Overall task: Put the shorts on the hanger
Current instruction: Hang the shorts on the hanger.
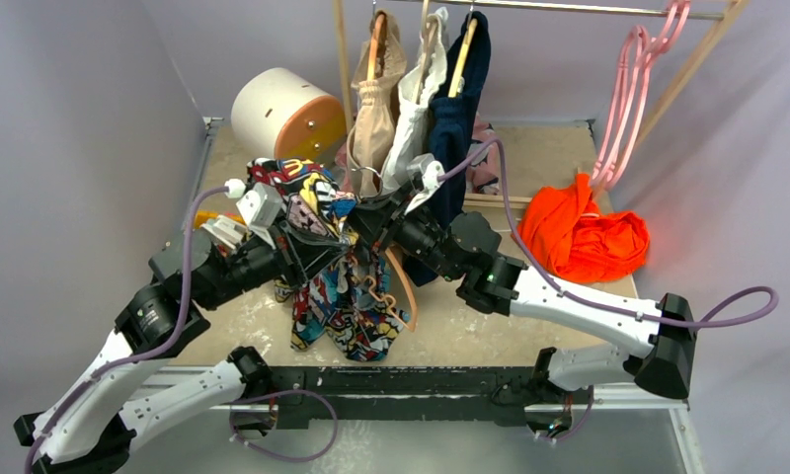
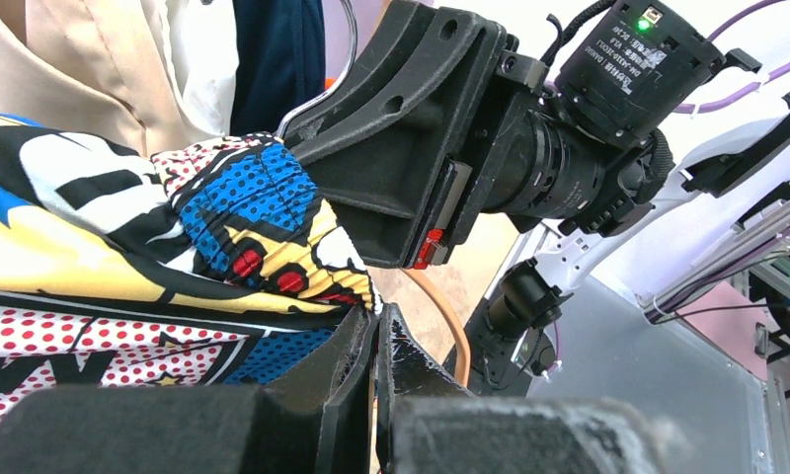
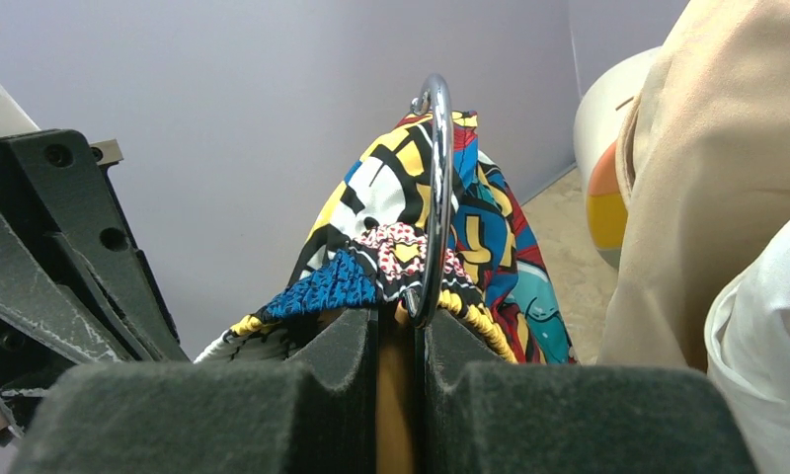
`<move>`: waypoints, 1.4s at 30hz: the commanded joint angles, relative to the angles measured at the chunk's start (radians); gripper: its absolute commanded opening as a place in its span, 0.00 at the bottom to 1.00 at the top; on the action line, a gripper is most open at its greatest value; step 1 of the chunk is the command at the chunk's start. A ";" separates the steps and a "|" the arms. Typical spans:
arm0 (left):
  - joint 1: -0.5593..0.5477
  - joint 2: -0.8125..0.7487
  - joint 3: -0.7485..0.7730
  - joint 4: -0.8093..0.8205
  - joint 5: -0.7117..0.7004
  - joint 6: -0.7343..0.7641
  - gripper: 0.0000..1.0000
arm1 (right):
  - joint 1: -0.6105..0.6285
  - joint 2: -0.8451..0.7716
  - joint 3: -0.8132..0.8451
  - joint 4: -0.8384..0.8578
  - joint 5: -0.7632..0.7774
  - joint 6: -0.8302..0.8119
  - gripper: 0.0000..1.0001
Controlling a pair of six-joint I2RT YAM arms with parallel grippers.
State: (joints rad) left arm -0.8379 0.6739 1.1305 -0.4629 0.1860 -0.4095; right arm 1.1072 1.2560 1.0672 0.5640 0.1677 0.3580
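Right fingers (image 3: 342,355) pinch the thin peach-orange silver-hooked hanger (image 3: 437,197); left fingers (image 2: 347,365) clamp multicolour comic-print fabric shorts (image 2: 124,247) bunched over it, not yet hung.

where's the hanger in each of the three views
top external: the hanger is just below centre, its peach arm dangling beside the shorts.
left wrist: its silver hook is upper centre, and a peach arm curves at lower centre.
right wrist: the hook stands upright at centre, just above the right fingers.
shared landmark: the comic-print shorts, next to it in all three.
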 commanded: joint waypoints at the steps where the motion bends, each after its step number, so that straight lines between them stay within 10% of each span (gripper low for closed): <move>1: 0.002 -0.048 0.001 0.051 0.033 -0.018 0.00 | 0.000 -0.063 0.042 0.078 0.084 -0.008 0.00; 42: 0.002 -0.034 -0.087 0.164 0.191 -0.150 0.00 | 0.002 -0.133 -0.028 0.235 -0.065 -0.072 0.00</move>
State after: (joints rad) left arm -0.8379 0.6487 1.0538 -0.3233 0.3157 -0.5400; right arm 1.1118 1.1568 1.0294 0.6441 0.1081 0.2905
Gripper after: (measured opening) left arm 0.009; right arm 0.116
